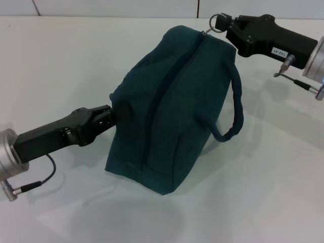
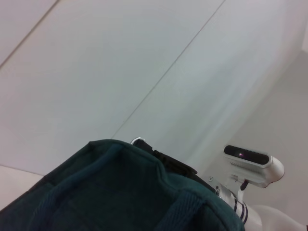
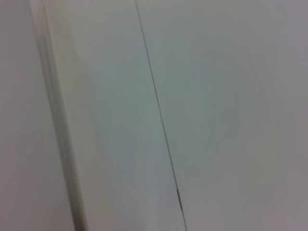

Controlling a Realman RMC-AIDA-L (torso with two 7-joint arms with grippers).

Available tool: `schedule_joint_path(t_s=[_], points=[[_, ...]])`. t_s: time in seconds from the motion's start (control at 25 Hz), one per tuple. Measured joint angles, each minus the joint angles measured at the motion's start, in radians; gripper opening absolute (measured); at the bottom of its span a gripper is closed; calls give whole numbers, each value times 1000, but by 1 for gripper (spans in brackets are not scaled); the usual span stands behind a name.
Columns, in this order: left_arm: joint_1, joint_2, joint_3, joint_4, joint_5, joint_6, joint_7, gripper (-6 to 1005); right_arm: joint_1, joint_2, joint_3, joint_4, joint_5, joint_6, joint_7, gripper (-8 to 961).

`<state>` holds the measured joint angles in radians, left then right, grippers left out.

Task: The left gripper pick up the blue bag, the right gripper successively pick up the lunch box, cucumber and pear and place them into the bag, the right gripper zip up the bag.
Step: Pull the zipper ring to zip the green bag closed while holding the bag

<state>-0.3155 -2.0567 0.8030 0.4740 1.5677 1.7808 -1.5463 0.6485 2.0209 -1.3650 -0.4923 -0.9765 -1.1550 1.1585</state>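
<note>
While the blue bag (image 1: 172, 106) stands tilted on the white counter (image 1: 263, 192), both arms have hold of it from opposite ends. Its zip line runs from the far top corner down along the top toward the near end and looks closed along the whole visible length. One padded loop handle (image 1: 234, 114) hangs off the right side of the bag.

From the near left, the left end effector (image 1: 112, 112) reaches in, its black fingers pressed together on the fabric at the left side of the bag, where the cloth bunches around the tips. The left arm's silver joint sits at the left edge of the head view, with a thin black cable looping under it.

At the far right, the right end effector (image 1: 226, 24) meets the bag's top far corner. Its tips are pinching the metal ring zip pull (image 1: 218, 22), which stands just beyond the corner of the bag. A small white sticker on the side of the right end effector carries dark printed characters, too small to read.

Seen from the left wrist, the bag's teal fabric (image 2: 120, 192) fills the lower part, and a white camera unit (image 2: 252, 161) shows beyond it. Only pale wall panels with a thin seam show from the right wrist.

Lunch box, cucumber and pear appear in no view.
</note>
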Motion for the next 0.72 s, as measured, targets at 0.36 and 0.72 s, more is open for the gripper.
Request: schedule_joint_path(t_s=[0.36, 0.72], points=[[20, 9, -62, 0, 3, -6, 4, 54, -7, -1, 0, 0, 0, 19, -1, 55], [16, 5, -85, 4, 12, -5, -6, 63, -7, -1, 0, 2, 1, 19, -11, 58]])
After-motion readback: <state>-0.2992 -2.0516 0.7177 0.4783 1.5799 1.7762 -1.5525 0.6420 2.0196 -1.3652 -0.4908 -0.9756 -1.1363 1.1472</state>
